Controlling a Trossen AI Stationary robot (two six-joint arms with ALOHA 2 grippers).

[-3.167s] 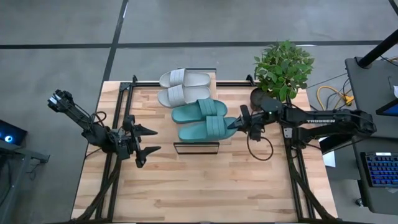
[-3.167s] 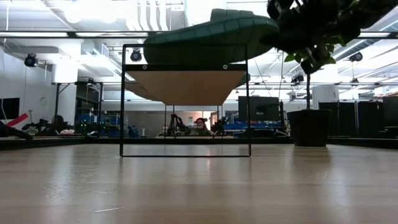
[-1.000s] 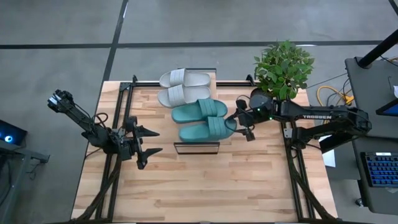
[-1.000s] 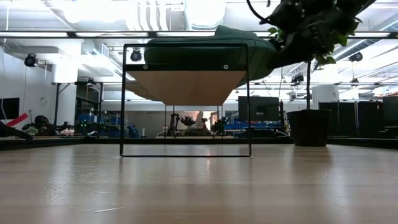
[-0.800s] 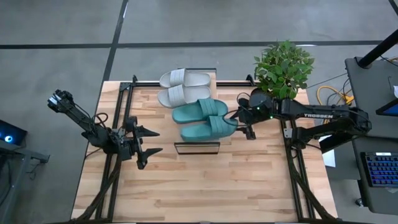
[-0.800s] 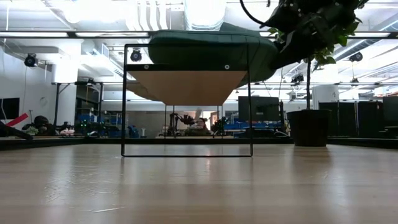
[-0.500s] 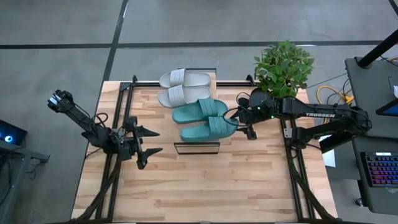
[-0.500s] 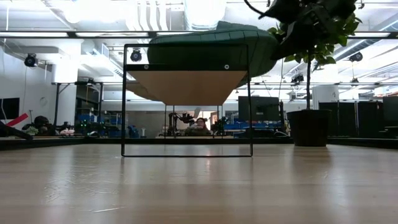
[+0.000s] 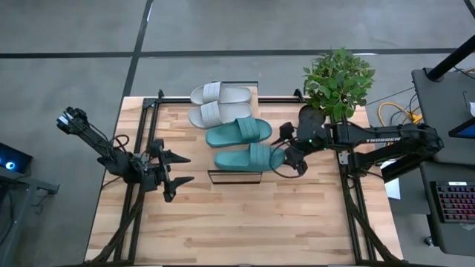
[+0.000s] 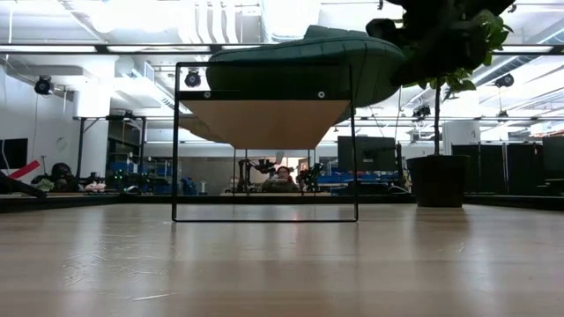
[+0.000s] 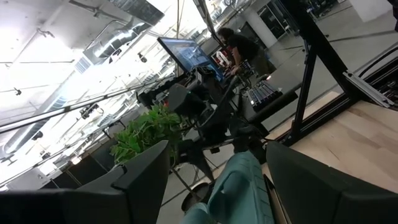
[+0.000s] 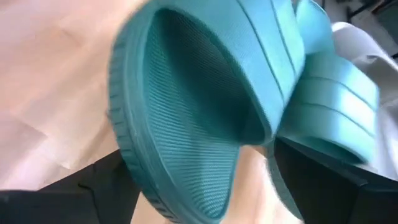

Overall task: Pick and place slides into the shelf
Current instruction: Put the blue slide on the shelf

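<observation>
Four slides lie side by side on the shelf (image 10: 264,119). Two are pale (image 9: 219,104) at the far end and two are teal, the farther one (image 9: 237,132) beside the nearest one (image 9: 249,157). All rest on their soles. My right gripper (image 9: 286,153) is open at the nearest teal slide's toe end (image 12: 186,137), one finger on each side of it. My left gripper (image 9: 177,168) waits open above the table's left part, clear of the shelf. Its wrist view shows a teal slide (image 11: 239,180) between its fingers, farther off. My right gripper comes slanting down from the table's right side, its fingers (image 12: 323,180) standing to either side of the nearest teal slide's toe end (image 12: 168,199). I cannot tell whether they touch it. The slide lies on the shelf's top.
A potted plant (image 9: 338,81) stands at the table's far right corner, just behind my right arm. Dark frame rails run along the table's left (image 9: 141,148) and right (image 9: 347,193) sides. Bare wood tabletop (image 9: 237,222) lies toward the near edge.
My right gripper has gone a little toward the table's near edge. The nearest teal slide's toe end has swung that way with it, while its heel end stayed put. The slide now lies more nearly parallel to the other teal one.
</observation>
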